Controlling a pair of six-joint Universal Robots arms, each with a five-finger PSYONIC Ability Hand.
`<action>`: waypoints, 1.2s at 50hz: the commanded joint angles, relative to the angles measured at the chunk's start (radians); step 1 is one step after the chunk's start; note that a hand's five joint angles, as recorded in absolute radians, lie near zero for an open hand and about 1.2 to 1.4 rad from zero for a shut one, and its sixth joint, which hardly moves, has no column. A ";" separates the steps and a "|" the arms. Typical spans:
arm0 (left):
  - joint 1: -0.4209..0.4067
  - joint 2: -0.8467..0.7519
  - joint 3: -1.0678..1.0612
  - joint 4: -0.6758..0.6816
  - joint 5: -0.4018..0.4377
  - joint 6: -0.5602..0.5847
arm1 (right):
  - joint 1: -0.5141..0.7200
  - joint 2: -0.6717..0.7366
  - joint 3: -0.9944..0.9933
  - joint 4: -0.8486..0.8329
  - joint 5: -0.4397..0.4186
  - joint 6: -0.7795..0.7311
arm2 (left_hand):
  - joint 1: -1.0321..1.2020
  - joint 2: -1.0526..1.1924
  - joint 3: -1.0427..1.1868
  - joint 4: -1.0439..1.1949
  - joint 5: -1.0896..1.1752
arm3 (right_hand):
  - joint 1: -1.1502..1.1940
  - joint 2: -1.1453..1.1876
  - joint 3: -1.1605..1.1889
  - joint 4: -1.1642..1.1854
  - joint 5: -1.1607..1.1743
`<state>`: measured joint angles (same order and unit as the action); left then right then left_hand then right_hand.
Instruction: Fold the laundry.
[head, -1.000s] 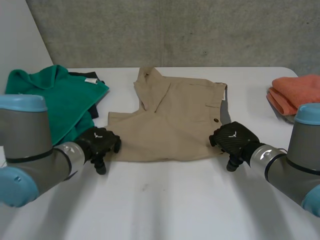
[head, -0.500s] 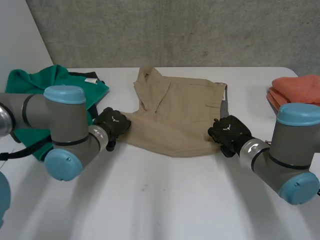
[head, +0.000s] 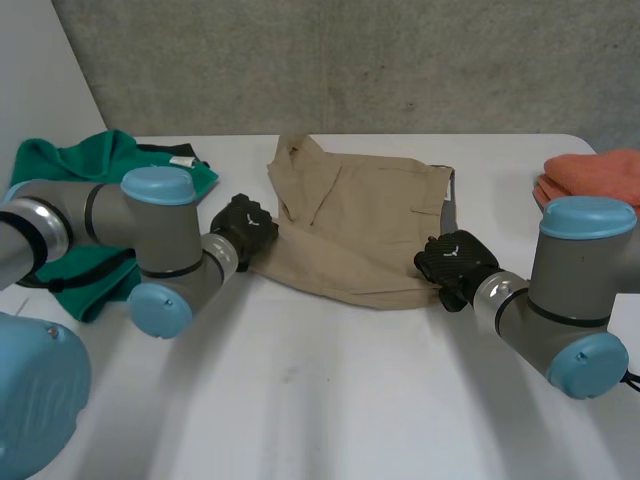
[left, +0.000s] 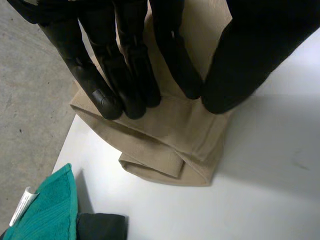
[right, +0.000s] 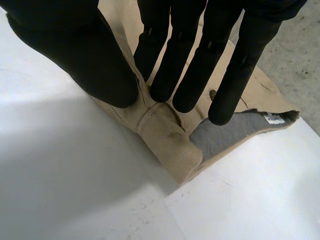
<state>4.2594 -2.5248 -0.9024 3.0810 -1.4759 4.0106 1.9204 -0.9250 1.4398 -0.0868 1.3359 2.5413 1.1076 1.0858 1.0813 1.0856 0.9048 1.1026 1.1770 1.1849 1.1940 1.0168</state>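
Note:
Khaki shorts (head: 360, 215) lie in the middle of the white table (head: 330, 400), their near edge pulled up and bunched. My left hand (head: 247, 222) is at the shorts' near left corner. In the left wrist view its fingers (left: 125, 75) and thumb pinch the folded hem of the shorts (left: 175, 145). My right hand (head: 455, 262) is at the near right corner. In the right wrist view its thumb (right: 85, 60) and fingers squeeze a roll of the khaki cloth (right: 167, 137), with grey lining (right: 215, 137) showing beside it.
A green cloth (head: 100, 190) over a dark garment lies at the far left, close to my left arm; its edge (left: 45, 210) is beyond the left hand's fingertips. A folded orange towel (head: 590, 180) sits at the far right edge.
The left hand moved towards the far side while the right stayed nearly in place, and both closed on the two corners of the shorts' near edge. The near hem has been drawn inward with the left hand and bunched up.

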 joint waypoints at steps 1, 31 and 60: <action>0.017 -0.014 0.043 -0.079 -0.009 0.018 | -0.011 -0.003 -0.019 0.041 0.009 0.004 | 0.289 0.310 0.315 0.311 0.317 | 0.294 0.219 0.211 0.202 0.205; 0.028 0.540 -0.667 -0.608 0.246 -0.057 | -0.156 -0.198 0.065 0.934 -0.092 -0.541 | 0.289 0.310 0.315 0.311 0.317 | 0.294 0.219 0.211 0.202 0.205; -0.089 -0.235 0.730 -0.476 0.218 0.183 | -0.146 -0.215 0.143 0.642 -0.118 -0.351 | -0.850 -0.828 -0.824 -0.828 -0.822 | 0.294 0.219 0.211 0.202 0.205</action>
<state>4.1708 -2.5462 -0.4287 2.6014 -1.2743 4.0701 1.7796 -1.1370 1.5573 0.6141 1.2164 2.1654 0.1952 0.2064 0.2112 0.2018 0.0516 1.1143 1.1770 1.1851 1.1962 1.0208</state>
